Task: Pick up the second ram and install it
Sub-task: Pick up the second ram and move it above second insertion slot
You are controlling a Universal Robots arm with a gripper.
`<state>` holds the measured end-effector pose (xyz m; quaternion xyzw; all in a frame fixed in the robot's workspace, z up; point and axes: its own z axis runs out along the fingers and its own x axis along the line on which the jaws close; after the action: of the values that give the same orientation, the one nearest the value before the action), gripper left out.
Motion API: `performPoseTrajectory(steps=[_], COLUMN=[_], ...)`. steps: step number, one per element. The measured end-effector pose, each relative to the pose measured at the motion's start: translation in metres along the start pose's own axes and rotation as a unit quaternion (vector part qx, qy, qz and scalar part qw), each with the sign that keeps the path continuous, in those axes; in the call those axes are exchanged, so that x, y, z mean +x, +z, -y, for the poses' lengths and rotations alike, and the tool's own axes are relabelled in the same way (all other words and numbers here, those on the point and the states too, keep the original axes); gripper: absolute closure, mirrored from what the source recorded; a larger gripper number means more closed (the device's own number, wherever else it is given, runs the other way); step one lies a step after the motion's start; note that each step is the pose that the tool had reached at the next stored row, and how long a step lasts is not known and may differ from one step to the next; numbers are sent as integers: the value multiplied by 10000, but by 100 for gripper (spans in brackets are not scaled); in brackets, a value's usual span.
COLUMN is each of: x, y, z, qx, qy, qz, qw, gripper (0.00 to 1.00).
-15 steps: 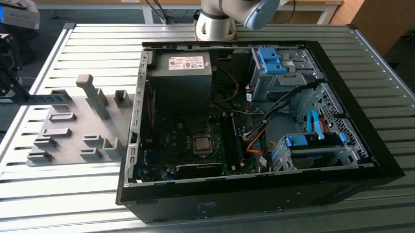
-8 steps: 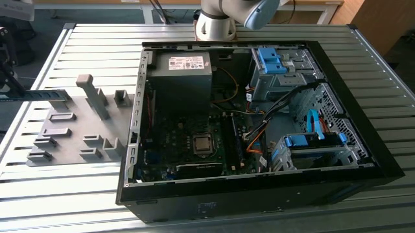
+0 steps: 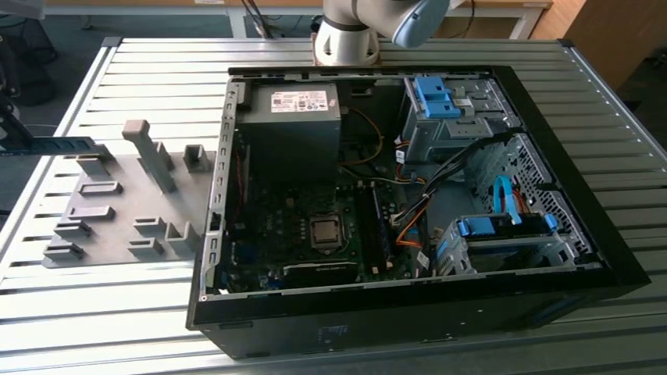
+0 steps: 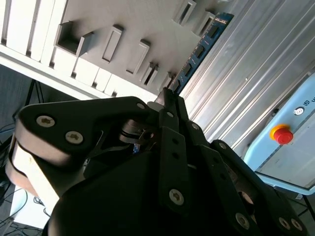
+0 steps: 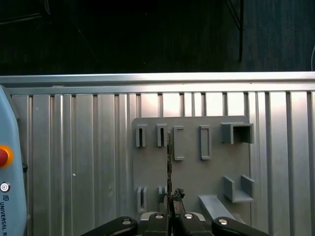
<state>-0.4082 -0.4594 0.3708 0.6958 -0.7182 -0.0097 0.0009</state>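
Ram (image 3: 58, 146) clamped in the pincer (image 5: 170, 197), well apart from the computer case (image 3: 417, 312)

In the exterior view the ram hangs at the far left above the grey holder plate (image 3: 125, 205). Its long axis runs rightward toward the open case, and the pincer is clenched on its outer end.

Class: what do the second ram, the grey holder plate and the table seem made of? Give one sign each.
The second ram: likely glossy circuit board, bluish sheen, dark chips. The grey holder plate: probably matt plastic, uniform dull grey. The table: seemingly bare metal, ribbed slats, bright reflections.
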Motion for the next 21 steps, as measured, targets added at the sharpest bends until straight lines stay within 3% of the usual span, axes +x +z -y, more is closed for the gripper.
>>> performPoseTrajectory(steps=[10, 21], x=[-2, -9], y=[-163, -456], z=[-2, -7], qx=[0, 0], qy=[0, 0], qz=[0, 0], qw=[10000, 10000], gripper=[86, 86])
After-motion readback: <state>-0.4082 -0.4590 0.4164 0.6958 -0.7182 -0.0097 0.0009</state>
